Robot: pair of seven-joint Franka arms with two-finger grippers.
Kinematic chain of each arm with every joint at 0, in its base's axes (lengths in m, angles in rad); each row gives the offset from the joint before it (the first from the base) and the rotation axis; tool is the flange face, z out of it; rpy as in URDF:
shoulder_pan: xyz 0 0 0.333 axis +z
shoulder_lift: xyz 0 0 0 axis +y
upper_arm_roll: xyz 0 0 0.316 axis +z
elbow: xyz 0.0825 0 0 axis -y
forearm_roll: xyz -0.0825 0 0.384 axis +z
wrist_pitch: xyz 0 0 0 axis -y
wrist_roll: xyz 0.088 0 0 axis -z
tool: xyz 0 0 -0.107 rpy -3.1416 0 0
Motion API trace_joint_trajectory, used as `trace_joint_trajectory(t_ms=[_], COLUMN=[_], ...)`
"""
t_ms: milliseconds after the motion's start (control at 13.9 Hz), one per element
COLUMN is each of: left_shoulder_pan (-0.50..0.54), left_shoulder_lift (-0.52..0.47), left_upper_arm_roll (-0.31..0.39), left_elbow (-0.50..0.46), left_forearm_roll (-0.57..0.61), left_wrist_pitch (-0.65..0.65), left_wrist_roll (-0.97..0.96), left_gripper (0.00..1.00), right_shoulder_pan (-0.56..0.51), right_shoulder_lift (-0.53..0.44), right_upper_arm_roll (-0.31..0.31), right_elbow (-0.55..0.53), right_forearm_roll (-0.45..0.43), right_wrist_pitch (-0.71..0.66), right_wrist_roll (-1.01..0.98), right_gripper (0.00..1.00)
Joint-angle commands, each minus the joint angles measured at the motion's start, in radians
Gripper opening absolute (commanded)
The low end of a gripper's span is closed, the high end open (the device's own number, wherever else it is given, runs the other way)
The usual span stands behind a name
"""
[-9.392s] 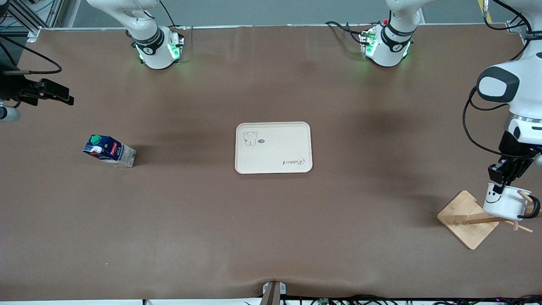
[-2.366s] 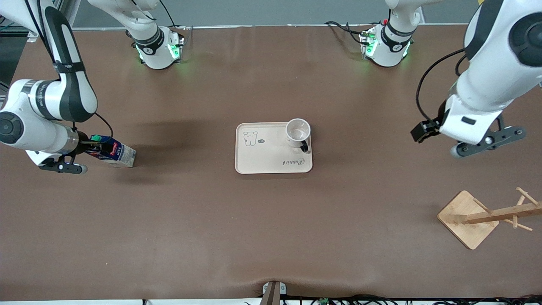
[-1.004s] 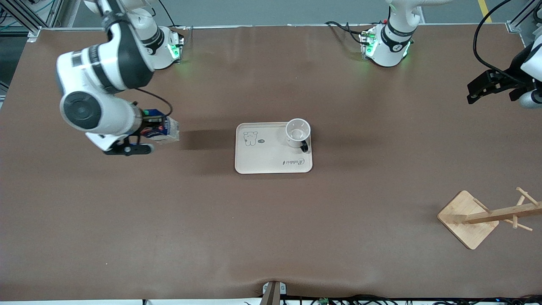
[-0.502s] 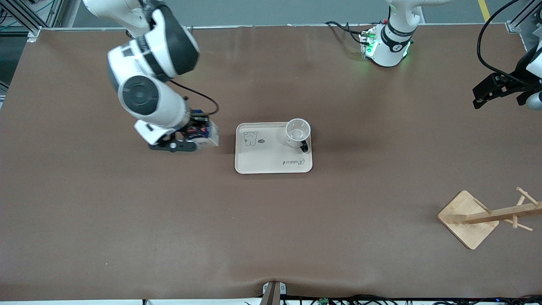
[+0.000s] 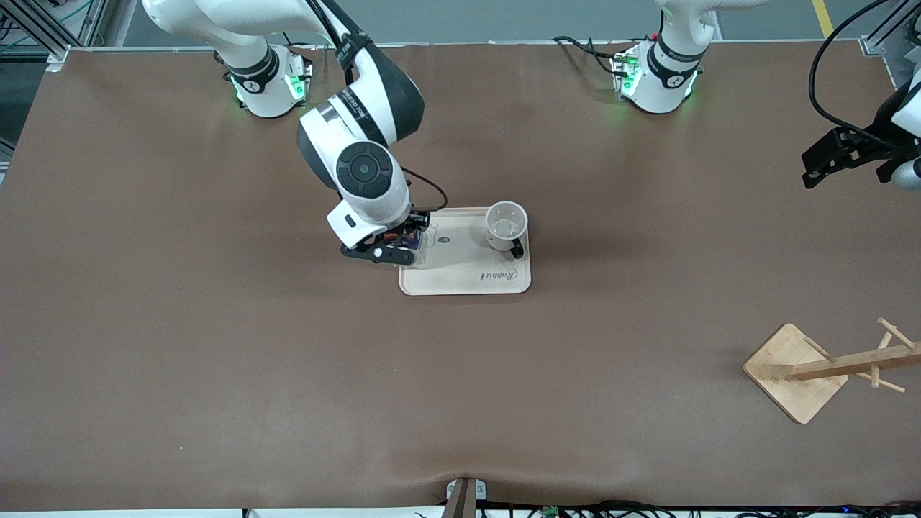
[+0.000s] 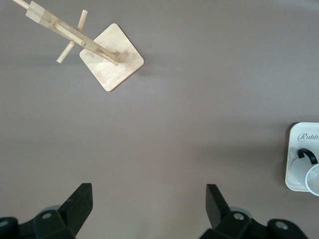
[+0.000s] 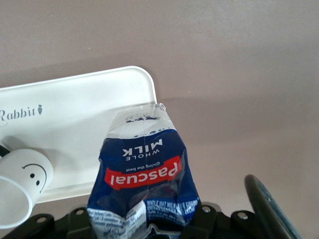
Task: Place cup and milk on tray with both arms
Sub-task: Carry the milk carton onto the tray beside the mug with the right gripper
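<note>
The cream tray [image 5: 460,277] lies mid-table. The white cup [image 5: 505,223] stands upright on the tray's end toward the left arm. My right gripper [image 5: 404,243] is shut on the blue-and-white milk [image 5: 416,239] and holds it over the tray's end toward the right arm; the wrist hides most of it there. The right wrist view shows the milk [image 7: 142,169] pinched in my right gripper [image 7: 149,226], above the tray [image 7: 75,107] and beside the cup [image 7: 22,186]. My left gripper [image 5: 817,164] waits, open and empty [image 6: 148,204], over bare table at the left arm's end.
A wooden rack [image 5: 799,370] with pegs stands near the front camera at the left arm's end; it also shows in the left wrist view [image 6: 112,64]. The tray's corner [image 6: 299,149] and the cup [image 6: 313,177] show at that view's edge.
My right arm has carried the milk across the table from the right arm's end to over the tray's edge. The left arm has moved up and away from the rack. The cup has gone from the rack to the tray.
</note>
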Motion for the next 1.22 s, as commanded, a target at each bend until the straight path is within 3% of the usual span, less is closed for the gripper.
trace_joint_trajectory(t_ms=[0,574,645,717,789,1147], left_shoulder_pan=[-0.003,-0.007,-0.007,-0.007,-0.007,-0.004], left_shoulder_lift=[-0.015,-0.009,-0.009,-0.009,-0.008,-0.009], left_upper_arm_roll=[0.000,0.000,0.000,0.000,0.000,0.000], left_elbow=[-0.011,-0.010,-0.010,-0.010,-0.010,-0.011], left_forearm_roll=[0.017,0.014,0.014,0.013,0.011,0.011], left_wrist_pitch=[0.001,0.004,0.004,0.004,0.004,0.001], left_wrist_roll=[0.018,0.009,0.006,0.004,0.004,0.007], left_gripper=[1.00,1.00,1.00,1.00,1.00,1.00], right_shoulder_pan=[0.030,0.057,0.057,0.057,0.057,0.056], right_shoulder_lift=[0.057,0.108,0.110,0.110,0.108,0.105], right_upper_arm_roll=[-0.009,-0.009,-0.009,-0.009,-0.011,-0.011], right_elbow=[0.054,0.067,0.067,0.067,0.067,0.069], right_forearm_roll=[0.010,0.010,0.012,0.009,0.002,0.005], right_wrist_pitch=[0.036,0.055,0.055,0.055,0.055,0.052], right_wrist_roll=[0.013,0.011,0.012,0.011,0.003,0.003], right_gripper=[0.00,0.00,0.28,0.79,1.00,1.00])
